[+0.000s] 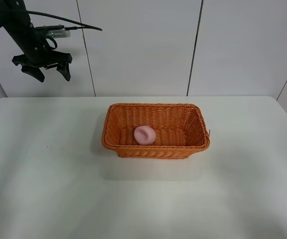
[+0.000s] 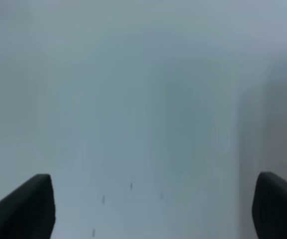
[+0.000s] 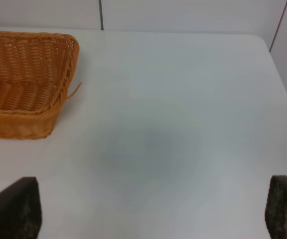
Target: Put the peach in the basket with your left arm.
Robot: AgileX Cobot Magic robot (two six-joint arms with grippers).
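White table (image 1: 44,189), peach (image 1: 145,135) in basket (image 1: 156,149), left jaws apparently spread, empty, well apart.

White matte surface (image 1: 44,189) with rounded corners, a few tiny dark specks on it. Behind it, white wall panels (image 1: 138,45) divided by thin dark vertical seams.
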